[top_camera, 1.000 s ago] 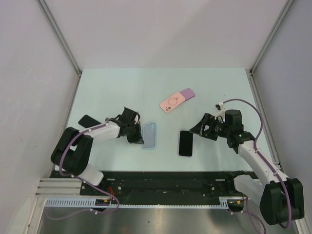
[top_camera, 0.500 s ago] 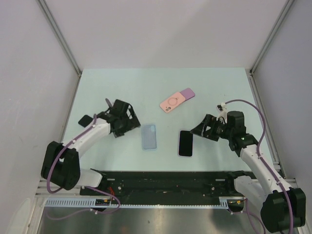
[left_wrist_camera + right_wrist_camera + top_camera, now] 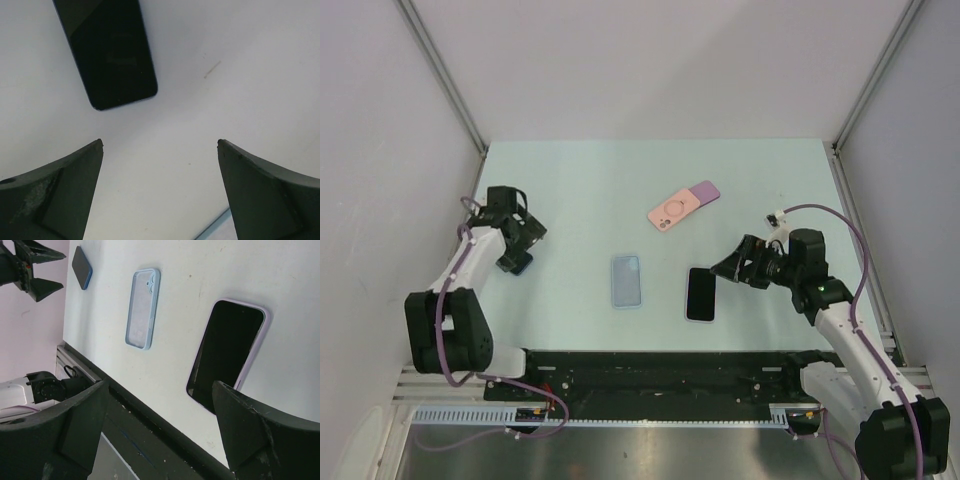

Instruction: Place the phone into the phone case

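Observation:
The phone case (image 3: 627,281) is light blue and lies empty, open side up, at the table's middle; the right wrist view shows it too (image 3: 142,307). A dark phone (image 3: 107,50) lies flat at the far left, mostly hidden under my left arm from above (image 3: 521,264). My left gripper (image 3: 517,243) hovers over it, open and empty (image 3: 160,145), with the phone just beyond the fingertips. My right gripper (image 3: 732,268) is open and empty (image 3: 160,385), right of a black phone in a lilac case (image 3: 700,294).
A pink case (image 3: 673,209) lies at the back with a purple one (image 3: 706,190) tucked against it. The black rail (image 3: 660,365) runs along the near edge. Grey walls close in the left and right sides.
My left gripper has opened, left the blue case's left edge and swung to the far left over the dark phone. The case stayed put. The right arm has barely moved.

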`<state>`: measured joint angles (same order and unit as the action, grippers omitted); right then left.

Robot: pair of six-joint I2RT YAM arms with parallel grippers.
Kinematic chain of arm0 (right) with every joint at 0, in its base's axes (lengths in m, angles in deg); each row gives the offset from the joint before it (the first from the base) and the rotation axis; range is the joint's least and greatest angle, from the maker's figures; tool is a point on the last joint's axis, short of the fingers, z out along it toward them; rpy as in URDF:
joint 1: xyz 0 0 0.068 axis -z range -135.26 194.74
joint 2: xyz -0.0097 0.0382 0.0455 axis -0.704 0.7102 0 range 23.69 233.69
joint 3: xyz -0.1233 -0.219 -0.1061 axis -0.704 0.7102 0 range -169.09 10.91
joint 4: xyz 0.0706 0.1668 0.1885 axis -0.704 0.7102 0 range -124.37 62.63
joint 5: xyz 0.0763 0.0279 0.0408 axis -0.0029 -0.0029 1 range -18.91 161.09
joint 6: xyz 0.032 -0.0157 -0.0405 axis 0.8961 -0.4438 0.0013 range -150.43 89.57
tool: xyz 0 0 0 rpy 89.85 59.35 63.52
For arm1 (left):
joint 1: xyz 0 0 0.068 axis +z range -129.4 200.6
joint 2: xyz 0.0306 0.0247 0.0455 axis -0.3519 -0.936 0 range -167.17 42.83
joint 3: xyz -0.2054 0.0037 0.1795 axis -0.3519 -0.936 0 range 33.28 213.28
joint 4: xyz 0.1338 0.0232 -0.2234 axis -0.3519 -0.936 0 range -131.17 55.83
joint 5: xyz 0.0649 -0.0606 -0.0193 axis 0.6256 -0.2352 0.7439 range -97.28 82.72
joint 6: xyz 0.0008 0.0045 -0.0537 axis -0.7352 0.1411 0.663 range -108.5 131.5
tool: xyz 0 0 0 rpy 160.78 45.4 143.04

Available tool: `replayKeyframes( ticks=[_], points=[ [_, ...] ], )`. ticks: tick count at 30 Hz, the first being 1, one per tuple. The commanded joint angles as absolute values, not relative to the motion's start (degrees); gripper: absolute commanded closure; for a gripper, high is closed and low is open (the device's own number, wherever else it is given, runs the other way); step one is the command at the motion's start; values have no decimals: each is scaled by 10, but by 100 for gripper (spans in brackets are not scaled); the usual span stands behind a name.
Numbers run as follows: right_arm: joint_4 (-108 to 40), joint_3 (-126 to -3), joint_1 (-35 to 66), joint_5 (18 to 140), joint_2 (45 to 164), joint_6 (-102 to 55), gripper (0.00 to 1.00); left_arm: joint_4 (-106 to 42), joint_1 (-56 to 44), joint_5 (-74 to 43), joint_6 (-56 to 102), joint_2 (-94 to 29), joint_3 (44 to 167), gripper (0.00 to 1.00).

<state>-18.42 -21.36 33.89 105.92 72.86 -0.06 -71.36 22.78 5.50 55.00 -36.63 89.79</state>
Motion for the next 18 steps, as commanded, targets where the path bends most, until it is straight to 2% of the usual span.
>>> replayKeyframes(
  ticks=[1, 10, 18],
  points=[
    [-194, -216, 337, 1076, 716, -7, 12, -692, 275, 24, 538, -407, 908, 0],
    [-196, -216, 331, 1080, 716, -15, 12, -648, 343, -18, 502, -494, 928, 0],
    [-208, -217, 325, 1081, 725, -13, 12, -629, 370, -3, 484, -536, 927, 0]
  ],
)
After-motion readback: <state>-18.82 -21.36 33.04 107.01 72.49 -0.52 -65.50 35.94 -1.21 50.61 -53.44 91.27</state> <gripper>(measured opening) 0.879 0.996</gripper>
